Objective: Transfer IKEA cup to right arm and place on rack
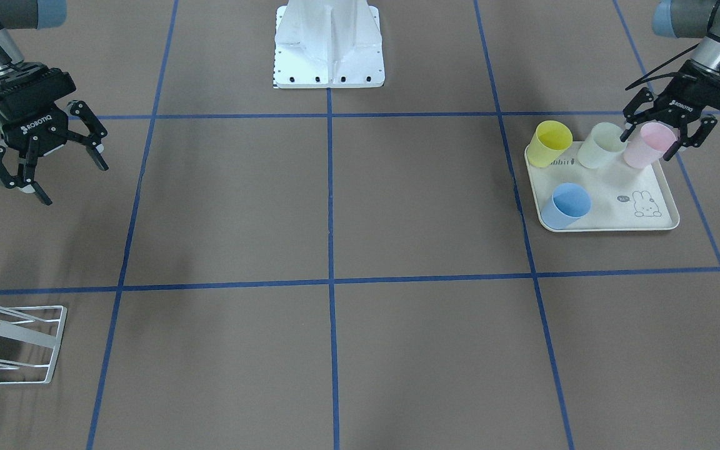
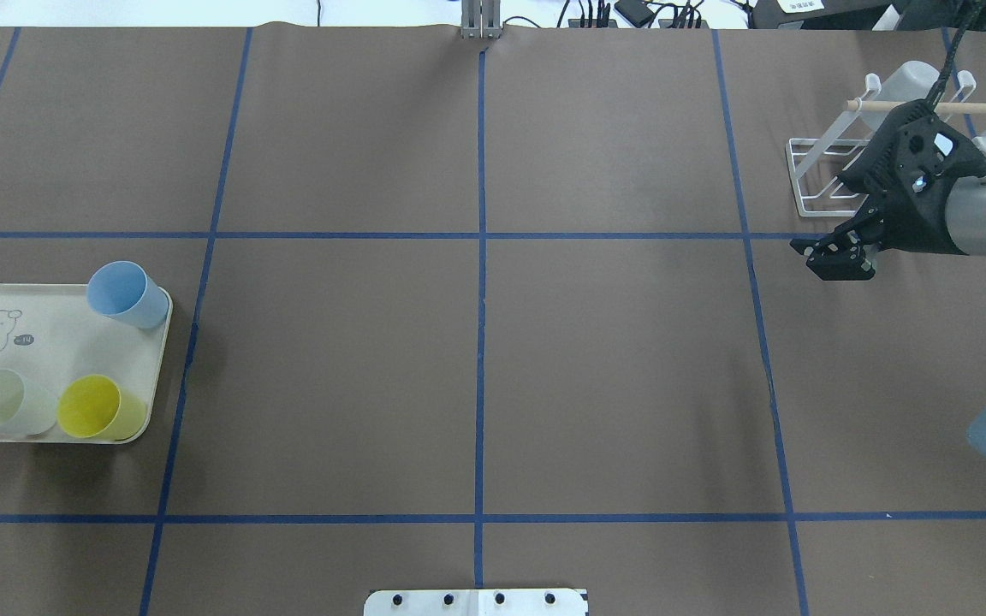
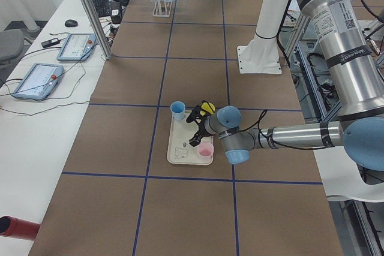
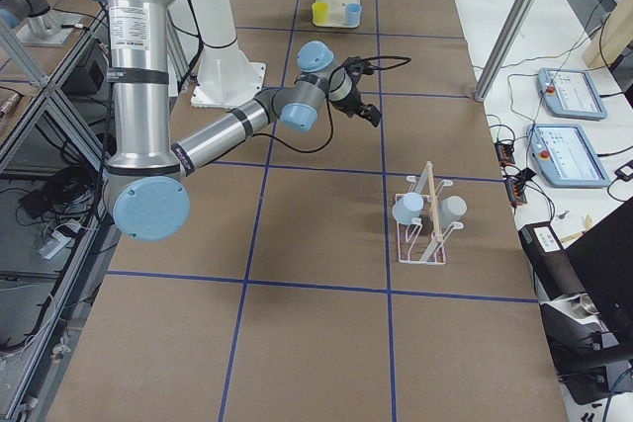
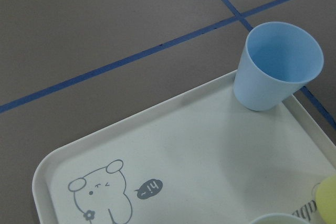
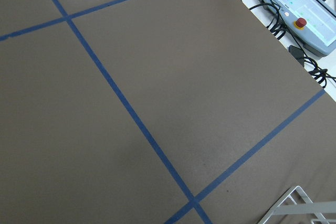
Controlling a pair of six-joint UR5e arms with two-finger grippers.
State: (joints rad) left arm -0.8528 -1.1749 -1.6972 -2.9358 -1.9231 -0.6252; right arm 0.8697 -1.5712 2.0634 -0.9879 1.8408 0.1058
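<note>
At the upper right of the front-facing view, the left gripper (image 1: 647,145) hangs low over the tray (image 1: 610,227). Its fingers are spread wide, near the pink cup (image 1: 644,153) but not around it. The grip looks released rather than squeezing, as the fingers hold nothing between them.

The pink cup stands upright in the tray's top right corner. Just beside it on the left is a pale green cup (image 1: 602,147), then a yellow cup (image 1: 552,144), the three making a row along the tray's top edge. A blue cup (image 1: 566,205) stands apart at the tray's lower left corner. The left wrist camera looks down on it and on the rabbit drawing (image 5: 100,195) printed on the cream surface.

Across the table, in the upper left of the front-facing view, the right gripper (image 1: 73,184) hovers above the brown table cover (image 1: 335,200). Its long fingers are splayed fully apart and it is empty. Below it, in the lower left corner and cut off by the frame edge, sits the white wire rack (image 1: 29,344). The right-side view shows the rack whole, with a wooden dowel (image 4: 427,200) across the top and two pale cups (image 4: 407,208) on its prongs.

The rack and right gripper are near each other, well apart from the tray.
</note>
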